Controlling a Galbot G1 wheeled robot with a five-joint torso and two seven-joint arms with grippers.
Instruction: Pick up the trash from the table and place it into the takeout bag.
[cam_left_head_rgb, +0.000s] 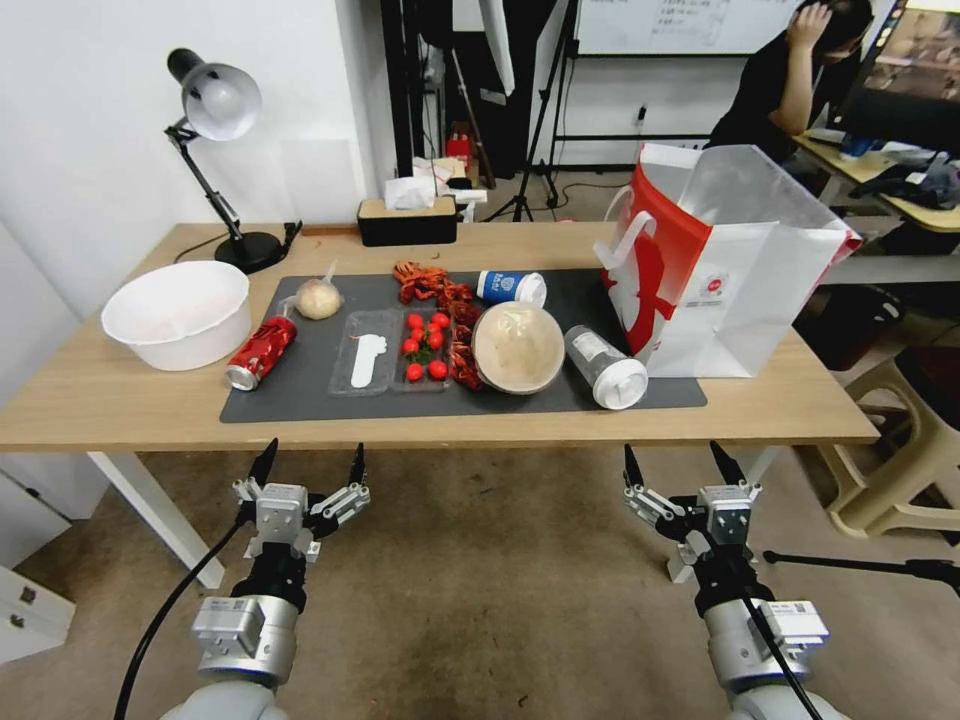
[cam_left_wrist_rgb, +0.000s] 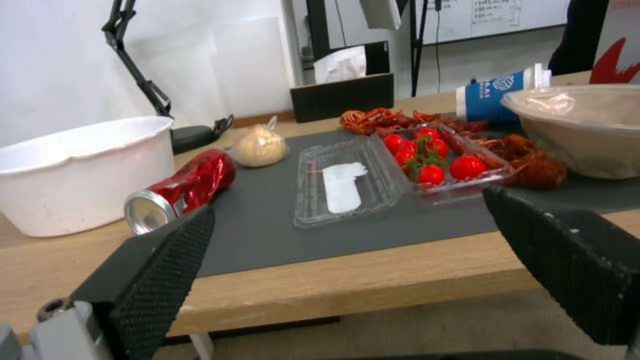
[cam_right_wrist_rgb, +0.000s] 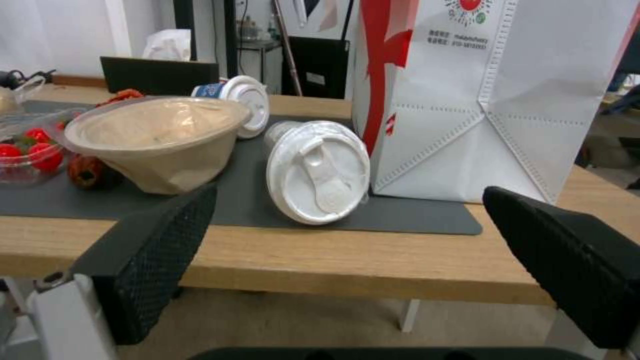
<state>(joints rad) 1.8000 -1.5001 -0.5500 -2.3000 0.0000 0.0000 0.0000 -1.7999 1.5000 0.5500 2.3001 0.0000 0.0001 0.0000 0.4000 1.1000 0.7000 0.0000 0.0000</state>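
Wood tabletop (cam_left_head_rgb: 120, 400) carries a grey mat (cam_left_head_rgb: 320, 395) strewn with trash: cup (cam_left_head_rgb: 605, 366) on its side beside the bag (cam_left_head_rgb: 730, 290), bowl (cam_left_head_rgb: 518, 347), can (cam_left_head_rgb: 260, 352). Round items may roll when nudged. The bag's inside is hidden. Left gripper (cam_left_head_rgb: 308, 468) and right gripper (cam_left_head_rgb: 678, 465) hover in front of the edge, fingers apart.

Takeout bag (cam_right_wrist_rgb: 533, 100) front panel: small red round logo over two lines of tiny print, illegible.
Blue-white paper cup (cam_left_wrist_rgb: 497, 97): white emblem and lettering, unreadable.
Whiteboard (cam_left_head_rgb: 680, 22), far wall: faint writing, unreadable.
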